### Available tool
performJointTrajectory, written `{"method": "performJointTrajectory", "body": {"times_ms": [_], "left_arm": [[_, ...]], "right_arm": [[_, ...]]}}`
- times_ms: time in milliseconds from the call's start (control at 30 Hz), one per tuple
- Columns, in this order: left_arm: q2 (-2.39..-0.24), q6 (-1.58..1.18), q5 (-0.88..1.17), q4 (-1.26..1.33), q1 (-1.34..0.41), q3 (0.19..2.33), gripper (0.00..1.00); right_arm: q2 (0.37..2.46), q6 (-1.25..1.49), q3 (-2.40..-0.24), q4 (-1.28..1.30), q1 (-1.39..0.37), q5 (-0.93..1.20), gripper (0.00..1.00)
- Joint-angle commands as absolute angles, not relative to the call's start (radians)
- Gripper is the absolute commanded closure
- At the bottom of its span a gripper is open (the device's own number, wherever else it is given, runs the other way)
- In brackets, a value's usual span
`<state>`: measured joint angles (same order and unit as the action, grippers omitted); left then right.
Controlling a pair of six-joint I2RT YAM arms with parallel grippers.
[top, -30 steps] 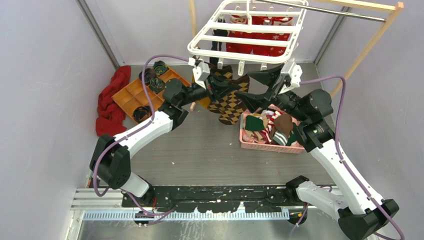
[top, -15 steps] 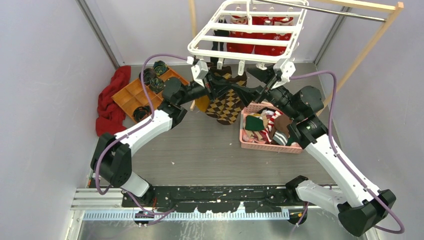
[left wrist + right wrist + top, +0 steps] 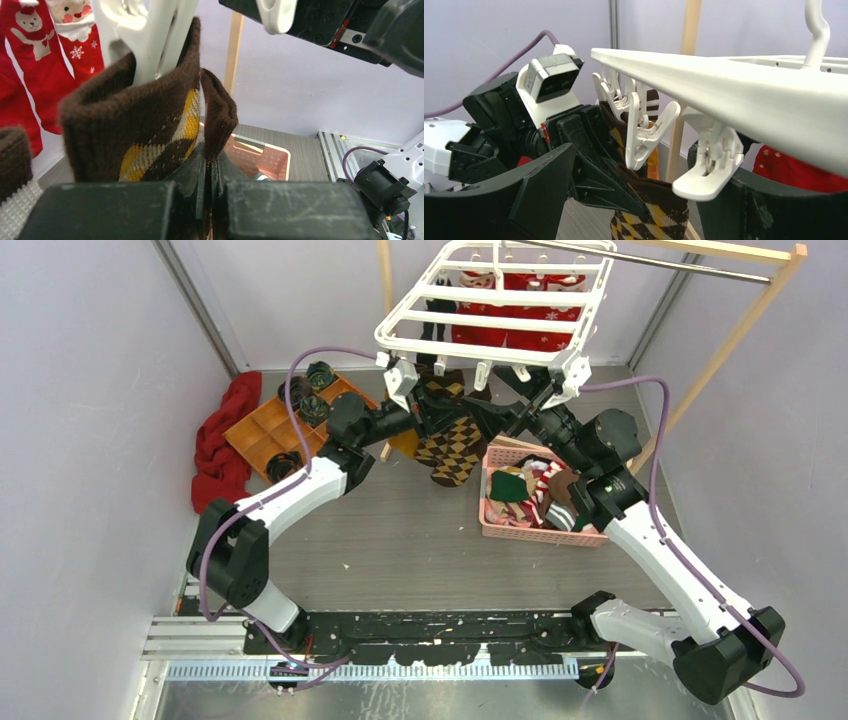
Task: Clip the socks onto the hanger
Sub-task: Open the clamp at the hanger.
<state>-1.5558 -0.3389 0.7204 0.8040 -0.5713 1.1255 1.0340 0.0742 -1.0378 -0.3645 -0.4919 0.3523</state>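
While the left pincer (image 3: 207,165) is pressed together on the ribbed cuff of a brown knitted sock with cream and yellow argyle diamonds (image 3: 145,125), it holds that cuff up under the front rail of the large white plastic frame hanger (image 3: 480,353). The rest of the sock dangles above the grey bench (image 3: 420,530). From the left wrist, a small white plastic clip (image 3: 150,45) stands right at the cuff's top edge. Whether it already grips fabric cannot be told.

The right pincer (image 3: 651,165) is spread wide, its dark fingers on either side of the dangling clips below the rail. It is not pinching anything.

The step in hand looks like opening a clip for the cuff. To do it well, the right pincer should squeeze only the clip's upper tabs. The left should then raise one thick fold of cuff deep between the jaws and let go only after the clip bites.
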Motion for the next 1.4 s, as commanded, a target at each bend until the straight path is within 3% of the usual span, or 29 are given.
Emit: {"method": "performJointTrajectory", "body": {"times_ms": [0,567,1367], "left_arm": [[-1.567,-0.356,0.734,0.863,-0.561,1.171,1.0],[-1.594,-0.371,0.739,0.856,-0.551,1.203,1.0],[-1.611,-0.385,0.747,0.851,-0.549,1.225,1.0]], "right_arm": [[1.05,0.112,-1.07,-0.47,-0.498,0.312,0.12],[1.12,0.189,-1.08,-0.614,-0.498,0.257,0.14],[1.164,0.22,-1.066,-0.718,-0.529,0.19,0.32]]}}
